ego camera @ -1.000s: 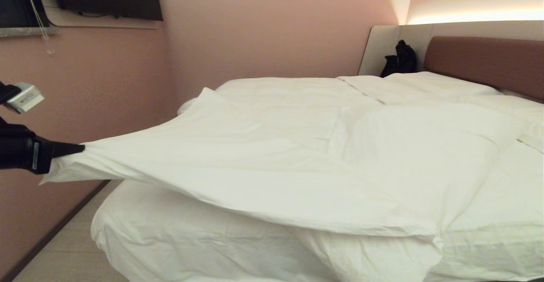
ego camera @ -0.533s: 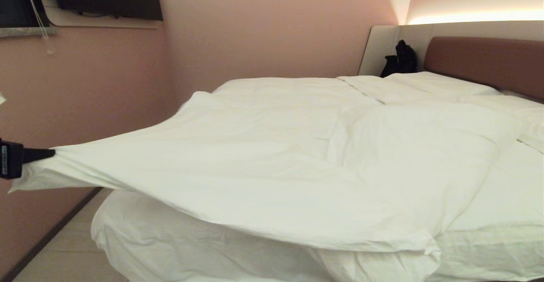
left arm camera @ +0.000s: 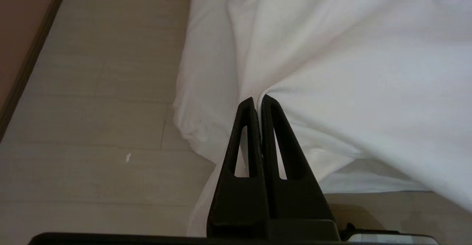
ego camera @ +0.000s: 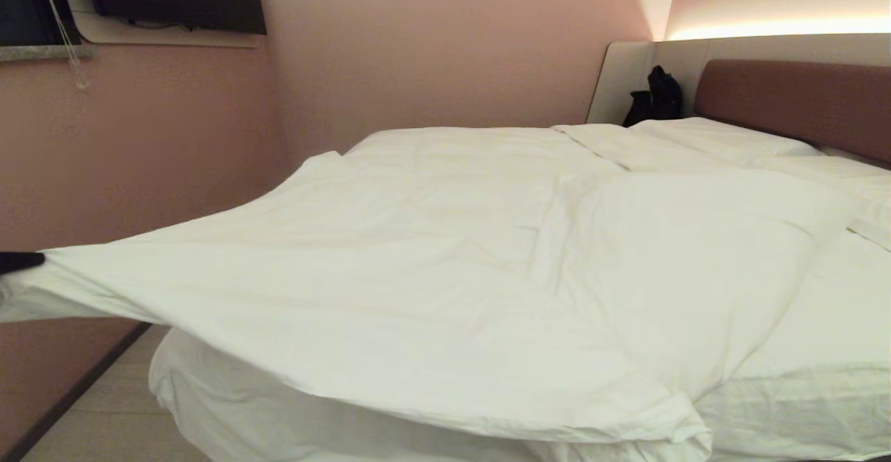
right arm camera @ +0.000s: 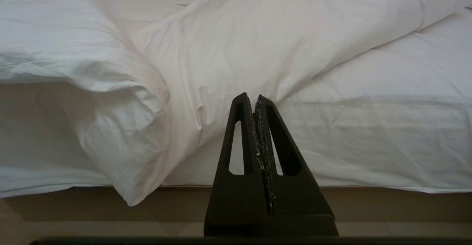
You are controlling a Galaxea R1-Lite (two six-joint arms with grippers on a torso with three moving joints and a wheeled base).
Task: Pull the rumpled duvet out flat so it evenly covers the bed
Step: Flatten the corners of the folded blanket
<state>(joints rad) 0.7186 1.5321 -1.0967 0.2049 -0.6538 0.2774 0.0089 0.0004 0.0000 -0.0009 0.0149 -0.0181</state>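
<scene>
The puffy white duvet [ego camera: 445, 260] lies across the bed [ego camera: 230, 406], its near left corner lifted and stretched out past the bed's left side. My left gripper [ego camera: 31, 261] shows only as a black tip at the head view's left edge, shut on that corner. In the left wrist view the left gripper [left arm camera: 257, 102] pinches a fold of the duvet [left arm camera: 350, 64] above the floor. The right gripper [right arm camera: 250, 99] hangs shut and empty in front of the bed's near edge, with the duvet [right arm camera: 258, 42] draped beyond it.
A pink wall [ego camera: 139, 170] runs close along the bed's left side, leaving a narrow strip of pale floor [ego camera: 104, 413]. White pillows [ego camera: 717, 142] lie before the reddish-brown headboard [ego camera: 800, 100]. A black bag [ego camera: 654, 97] sits at the head corner.
My left gripper has carried the duvet corner further left, almost out of the head view. The duvet has spread wider and flatter over the bed's near left part.
</scene>
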